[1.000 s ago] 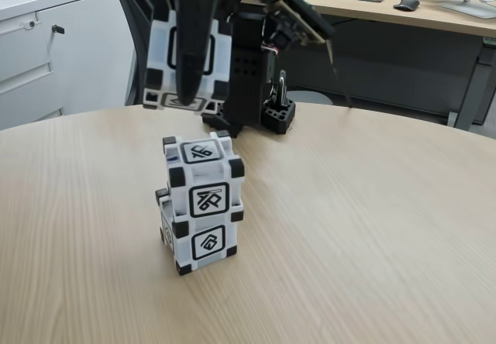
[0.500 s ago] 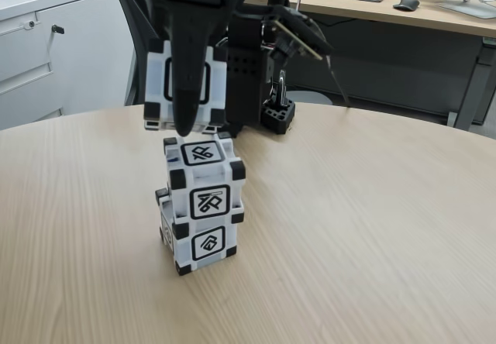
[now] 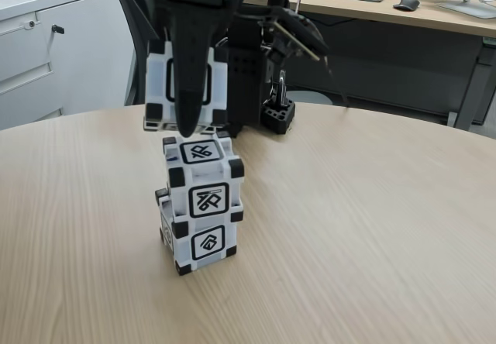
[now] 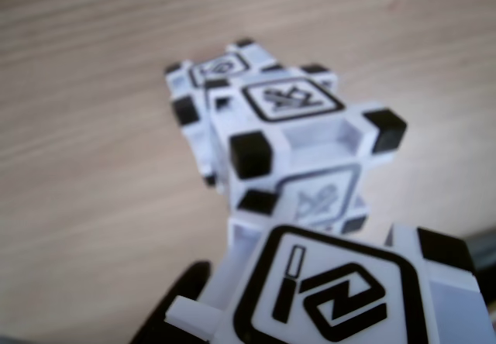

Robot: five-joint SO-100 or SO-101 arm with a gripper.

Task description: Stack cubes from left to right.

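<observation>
Jaws clamped on the third cube (image 3: 184, 84), held just above the two-cube stack (image 3: 200, 204) on the desk (image 3: 349, 220). In the fixed view the held cube sits slightly left of the stack's top face; the wrist view (image 4: 341, 297) agrees it is offset. My plan: shift right until edges line up, square the faces, lower slowly, and release only once the cube rests flat.

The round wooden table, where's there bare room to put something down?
The light wooden table is bare right of the two stacked white-grey cubes and in front of them. Crowded: behind the stack, where the black gripper holds a third cube by the arm's base.
</observation>
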